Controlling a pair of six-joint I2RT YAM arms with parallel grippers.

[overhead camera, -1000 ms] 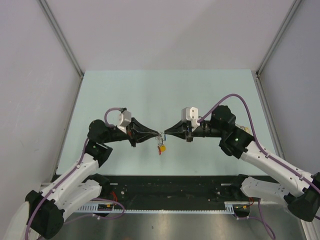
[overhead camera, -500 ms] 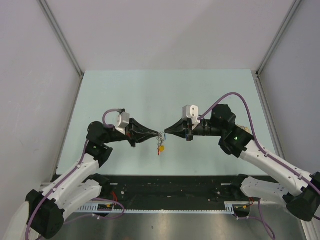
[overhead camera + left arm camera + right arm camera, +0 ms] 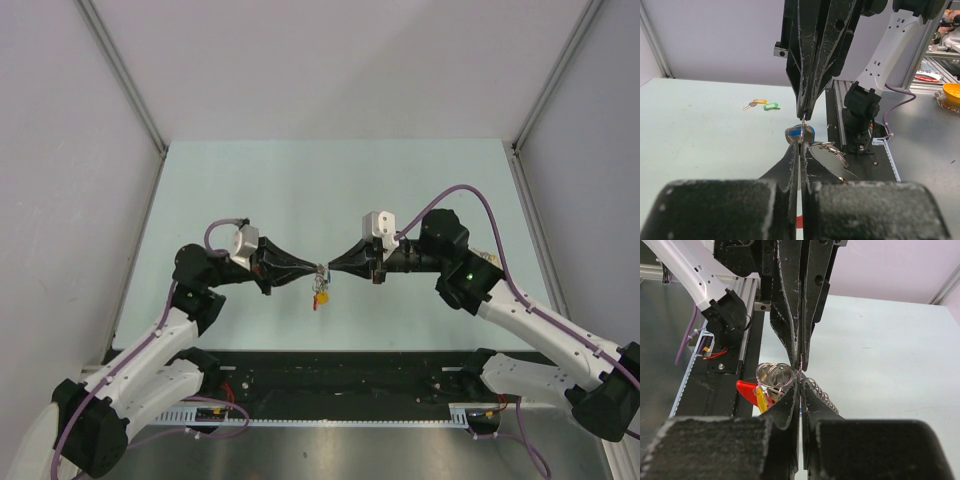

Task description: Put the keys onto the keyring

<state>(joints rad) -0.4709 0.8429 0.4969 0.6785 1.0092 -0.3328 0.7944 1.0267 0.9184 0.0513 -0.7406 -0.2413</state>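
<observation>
My left gripper (image 3: 311,269) and right gripper (image 3: 333,267) meet tip to tip above the table's front middle. The left gripper (image 3: 801,143) is shut on the thin silver wire of the keyring (image 3: 773,375), whose rings, red band (image 3: 746,389) and a yellow-tagged key (image 3: 760,397) hang beside the tips. The right gripper (image 3: 800,379) is shut on the thin wire of a ring. In the top view the bundle (image 3: 320,291) dangles below the tips. A silver coil (image 3: 823,396) hangs on the other side.
Two loose keys, one yellow-tagged (image 3: 759,102) and one green-tagged (image 3: 771,106), lie on the pale green table (image 3: 330,190). The black base rail (image 3: 340,372) runs along the near edge. Grey walls enclose the left, right and back.
Both grippers stay tip to tip and shut. The pair and the hanging bundle have drifted very slightly left.
</observation>
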